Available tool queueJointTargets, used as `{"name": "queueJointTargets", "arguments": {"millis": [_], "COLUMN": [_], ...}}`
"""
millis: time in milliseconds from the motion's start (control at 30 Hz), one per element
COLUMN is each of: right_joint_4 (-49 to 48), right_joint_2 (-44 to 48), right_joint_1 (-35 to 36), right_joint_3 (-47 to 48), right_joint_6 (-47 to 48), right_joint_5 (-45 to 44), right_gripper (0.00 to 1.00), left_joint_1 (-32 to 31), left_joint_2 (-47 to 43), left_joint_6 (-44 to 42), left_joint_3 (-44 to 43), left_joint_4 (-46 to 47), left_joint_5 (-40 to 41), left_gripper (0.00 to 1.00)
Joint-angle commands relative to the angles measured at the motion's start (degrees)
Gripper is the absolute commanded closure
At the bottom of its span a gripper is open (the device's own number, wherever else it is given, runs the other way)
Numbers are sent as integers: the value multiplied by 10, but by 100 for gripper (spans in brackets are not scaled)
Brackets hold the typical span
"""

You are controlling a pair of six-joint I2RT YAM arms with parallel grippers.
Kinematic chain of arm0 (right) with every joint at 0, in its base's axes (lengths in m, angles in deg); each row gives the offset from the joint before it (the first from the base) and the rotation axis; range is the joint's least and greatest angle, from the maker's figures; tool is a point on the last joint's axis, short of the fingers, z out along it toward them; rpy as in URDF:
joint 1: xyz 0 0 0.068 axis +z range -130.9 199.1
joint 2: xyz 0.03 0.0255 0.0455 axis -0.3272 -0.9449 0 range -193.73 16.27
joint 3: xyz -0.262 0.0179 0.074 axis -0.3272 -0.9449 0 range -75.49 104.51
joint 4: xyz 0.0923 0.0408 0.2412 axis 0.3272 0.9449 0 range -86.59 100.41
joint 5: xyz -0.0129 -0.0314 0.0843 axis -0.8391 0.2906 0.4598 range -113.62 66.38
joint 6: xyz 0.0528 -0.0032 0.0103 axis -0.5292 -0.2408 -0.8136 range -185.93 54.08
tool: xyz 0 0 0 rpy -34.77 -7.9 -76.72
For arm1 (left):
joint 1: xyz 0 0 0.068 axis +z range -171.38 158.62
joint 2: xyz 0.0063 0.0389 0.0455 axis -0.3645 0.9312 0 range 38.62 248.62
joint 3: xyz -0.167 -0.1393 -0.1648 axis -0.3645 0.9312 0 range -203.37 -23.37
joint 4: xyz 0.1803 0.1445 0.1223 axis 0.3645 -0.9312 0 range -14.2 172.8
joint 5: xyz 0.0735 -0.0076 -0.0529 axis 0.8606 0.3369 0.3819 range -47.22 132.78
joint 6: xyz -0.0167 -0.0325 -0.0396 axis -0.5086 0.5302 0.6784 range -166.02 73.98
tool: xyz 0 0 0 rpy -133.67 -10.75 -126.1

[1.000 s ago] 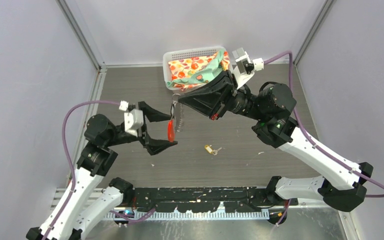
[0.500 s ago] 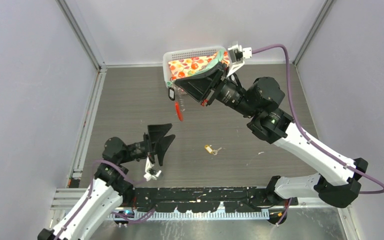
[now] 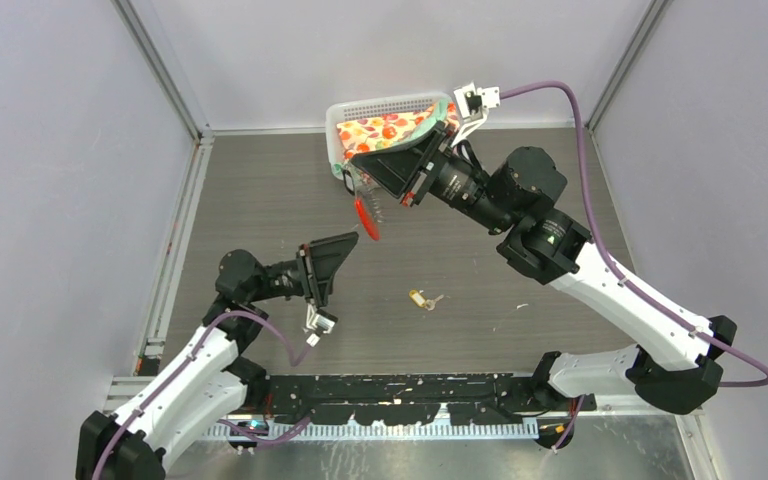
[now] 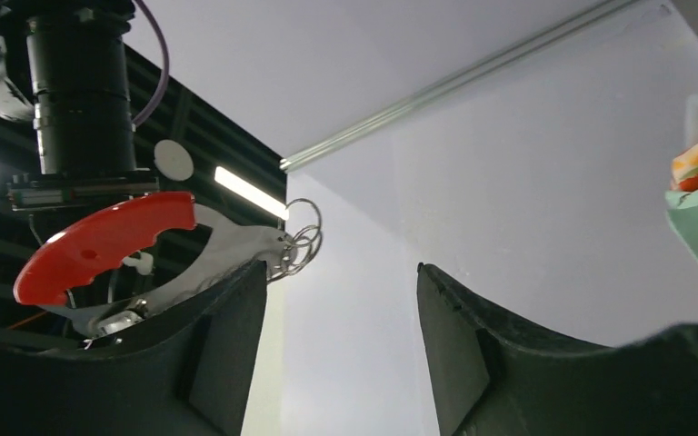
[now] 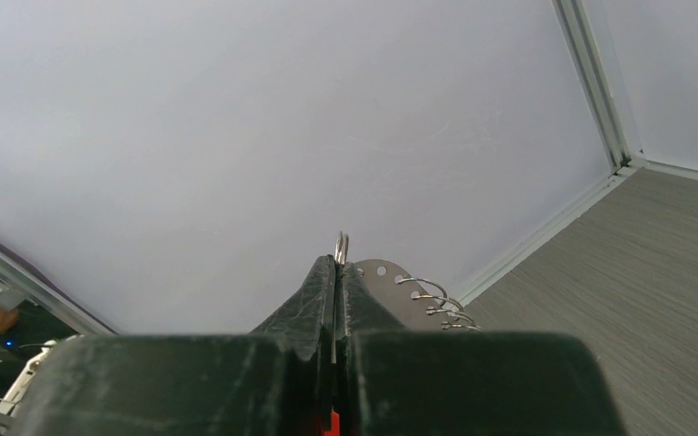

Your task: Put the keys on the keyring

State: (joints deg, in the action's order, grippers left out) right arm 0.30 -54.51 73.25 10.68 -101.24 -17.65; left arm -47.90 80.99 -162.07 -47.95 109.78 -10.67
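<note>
The right fingers (image 5: 336, 272) are pressed together on the keyring (image 3: 364, 215), holding it above the table (image 3: 260, 190) with the red tag dangling, likely to present its loops. The left fingers (image 3: 328, 262) are spread and empty, tilted up toward it. The brass key (image 3: 418, 298) lies on the table between the arms, not yet threaded.
</note>
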Motion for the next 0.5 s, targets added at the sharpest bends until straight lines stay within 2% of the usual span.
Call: {"name": "queueJointTargets", "arguments": {"millis": [0,133,300,467], "right_joint_4": [-15,-21,-35,-48], "right_joint_2": [14,14,11,12], "right_joint_1": [-1,-1,-2,0], "right_joint_3": [22,18,11,1], "right_joint_6": [-12,-18,-26,-26], "right_joint_5": [-9,-3,1,1], "right_gripper": [99,99,99,99], "left_joint_1": [-7,-24,-31,-47], "left_joint_2": [-23,-67,-107,-114], "left_joint_6": [64,234,480,743], "left_joint_3": [-17,-27,-51,-107], "left_joint_4": [75,75,36,20], "left_joint_5": [-8,1,45,168], "left_gripper": [39,44,41,35]}}
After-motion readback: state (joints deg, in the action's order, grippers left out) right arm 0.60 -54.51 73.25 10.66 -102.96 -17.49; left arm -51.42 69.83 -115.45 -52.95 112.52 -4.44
